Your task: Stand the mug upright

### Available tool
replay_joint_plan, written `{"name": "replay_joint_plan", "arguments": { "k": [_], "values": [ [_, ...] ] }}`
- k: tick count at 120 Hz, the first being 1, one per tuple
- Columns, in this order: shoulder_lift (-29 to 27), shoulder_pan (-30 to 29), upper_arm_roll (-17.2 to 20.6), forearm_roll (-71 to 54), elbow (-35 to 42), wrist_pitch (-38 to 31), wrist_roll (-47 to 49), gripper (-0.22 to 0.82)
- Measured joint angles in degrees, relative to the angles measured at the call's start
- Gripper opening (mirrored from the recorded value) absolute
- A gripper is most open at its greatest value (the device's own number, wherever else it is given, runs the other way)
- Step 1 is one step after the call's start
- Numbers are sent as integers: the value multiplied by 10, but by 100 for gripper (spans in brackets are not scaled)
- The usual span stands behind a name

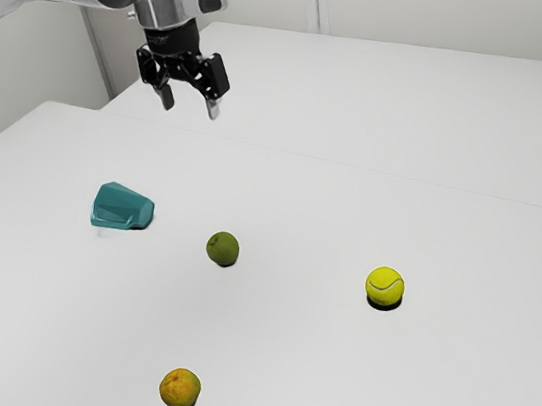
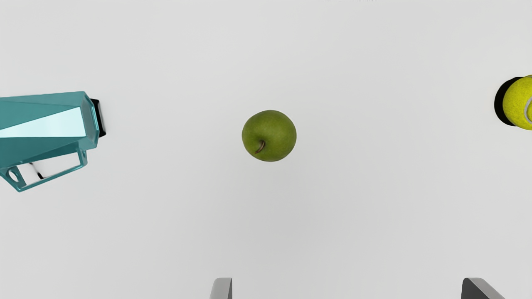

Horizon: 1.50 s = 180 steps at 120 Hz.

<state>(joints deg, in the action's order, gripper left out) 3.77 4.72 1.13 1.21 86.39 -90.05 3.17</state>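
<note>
My gripper (image 1: pixel 191 107) hangs high above the far part of the table, with nothing held. In the wrist view the two fingertips of the gripper (image 2: pixel 347 287) stand wide apart. A teal faceted mug (image 1: pixel 122 207) lies on its side on the table, at the exterior view's left and well below the gripper. In the wrist view the mug (image 2: pixel 45 120) is partly cut off by the picture's edge, its angular handle sticking out along one side and its narrower end facing the green apple.
A green apple (image 1: pixel 223 249) (image 2: pixel 270 135) sits near the mug on the white table (image 1: pixel 280 356). Farther toward the exterior view's right is a tennis ball (image 1: pixel 384 287) (image 2: pixel 519 103). An orange-yellow fruit (image 1: pixel 180 389) lies at the exterior view's bottom.
</note>
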Motion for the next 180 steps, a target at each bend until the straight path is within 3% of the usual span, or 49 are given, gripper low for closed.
{"name": "replay_joint_plan", "arguments": {
  "k": [53, 77, 87, 115, 137, 180],
  "values": [
    [-13, 1, -4, 10, 3, 4, -6, 60],
    [-18, 35, -92, 89, -1, 38, -34, 60],
    [-9, -4, -103, 123, -1, 52, -56, 60],
    [60, -182, -106, 218, -10, 74, -145, 60],
    [152, -240, -126, 280, -67, 94, -223, 60],
    [267, -343, -139, 401, -72, 98, -342, 60]
  ]
}}
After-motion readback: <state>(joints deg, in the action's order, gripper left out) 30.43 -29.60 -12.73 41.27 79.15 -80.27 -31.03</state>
